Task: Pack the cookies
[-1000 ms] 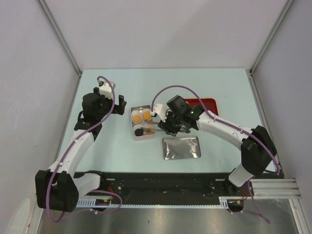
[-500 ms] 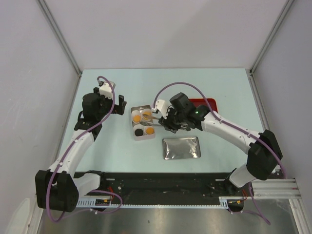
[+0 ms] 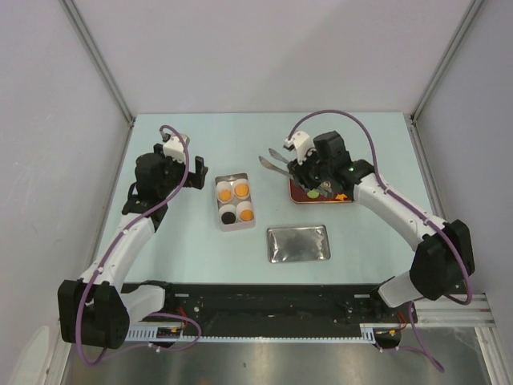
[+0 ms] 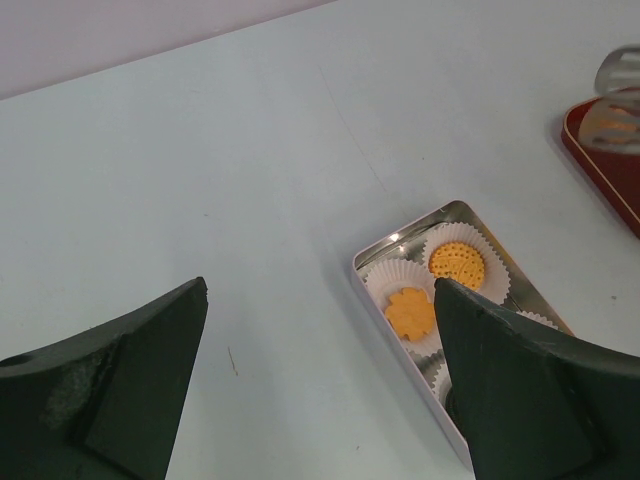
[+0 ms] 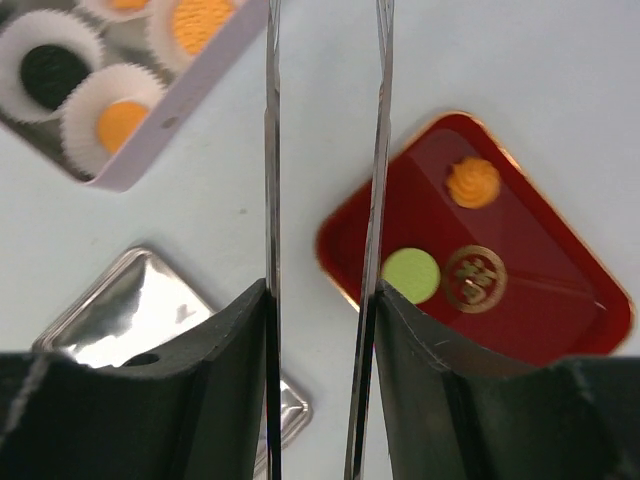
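The open tin [image 3: 223, 224] holds paper cups with cookies: two orange at the back [image 3: 233, 191], one black [image 3: 228, 216] and one orange [image 3: 247, 214] in front. The red tray [image 3: 346, 181] holds more cookies: a green round one [image 5: 411, 275] and an orange swirl [image 5: 473, 183]. My right gripper [image 3: 309, 170] is shut on metal tongs [image 3: 271, 160], whose blades [image 5: 378, 150] stand apart and empty over the tray's left edge. My left gripper [image 3: 195, 172] is open and empty, left of the tin [image 4: 392, 243].
The tin's silver lid [image 3: 298, 243] lies in front of the tray, to the right of the tin. A gold emblem [image 5: 476, 278] is printed on the tray floor. Grey walls enclose the table on three sides.
The right arm swung from over the tin back and right to the red tray. An orange cookie now lies in the tin's front right cup. The left arm has not moved.
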Robot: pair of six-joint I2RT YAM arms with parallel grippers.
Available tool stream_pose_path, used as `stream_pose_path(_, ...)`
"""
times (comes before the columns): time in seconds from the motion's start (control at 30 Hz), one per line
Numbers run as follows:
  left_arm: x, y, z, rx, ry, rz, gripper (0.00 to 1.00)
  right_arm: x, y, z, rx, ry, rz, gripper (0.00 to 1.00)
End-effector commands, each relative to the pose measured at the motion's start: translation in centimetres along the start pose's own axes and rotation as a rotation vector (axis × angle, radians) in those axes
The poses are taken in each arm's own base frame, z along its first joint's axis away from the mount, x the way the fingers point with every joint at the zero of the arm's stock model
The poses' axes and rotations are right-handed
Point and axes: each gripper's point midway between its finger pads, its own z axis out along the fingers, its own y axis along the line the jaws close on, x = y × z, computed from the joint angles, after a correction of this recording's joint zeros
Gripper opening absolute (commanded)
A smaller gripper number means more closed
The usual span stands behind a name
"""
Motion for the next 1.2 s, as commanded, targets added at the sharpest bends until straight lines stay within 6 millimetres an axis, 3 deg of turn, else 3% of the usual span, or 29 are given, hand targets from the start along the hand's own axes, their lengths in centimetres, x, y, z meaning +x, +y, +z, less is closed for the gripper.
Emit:
stream_pose_path(0.0, -1.8, 0.1, 0.0, -0.004, -0.051, 0.02, 1.0, -4.0, -4.8, -3.8, 0.155, -0.17, 0.079, 0.48)
stream_pose_path(0.13, -1.8, 0.1, -0.1, -0.003, -0.051, 0.022, 1.0, -2.5, -9.9, -6.0, 0.315, -0.2, 0.158, 0.47)
stream_pose_path(0.2, -1.9, 0.0, -0.1, -0.001, -0.053, 0.02, 1.0, -1.1, -11.1, -6.4, 0.356, -0.187, 0.188, 0.48)
stream_pose_path(0.23, -1.9, 0.0, -0.1, -0.001, -0.053, 0.02, 1.0, -0.5, -12.6, -7.3, 0.413, -0.196, 0.214, 0.47)
stream_pose_path(0.47, -2.0, 0.0, -0.2, -0.002, -0.057, 0.02, 1.0, 4.1, -17.2, -11.1, 0.605, -0.206, 0.325, 0.47)
stream_pose_path(0.83, -2.1, -0.1, -0.3, 0.003, -0.061, 0.022, 1.0, 14.5, -21.1, -13.3, 0.776, -0.044, 0.435, 0.47)
stream_pose_path(1.17, -2.0, -0.2, -0.1, 0.009, -0.059, 0.02, 1.0, 20.0, -22.1, -12.8, 0.769, 0.025, 0.494, 0.47)
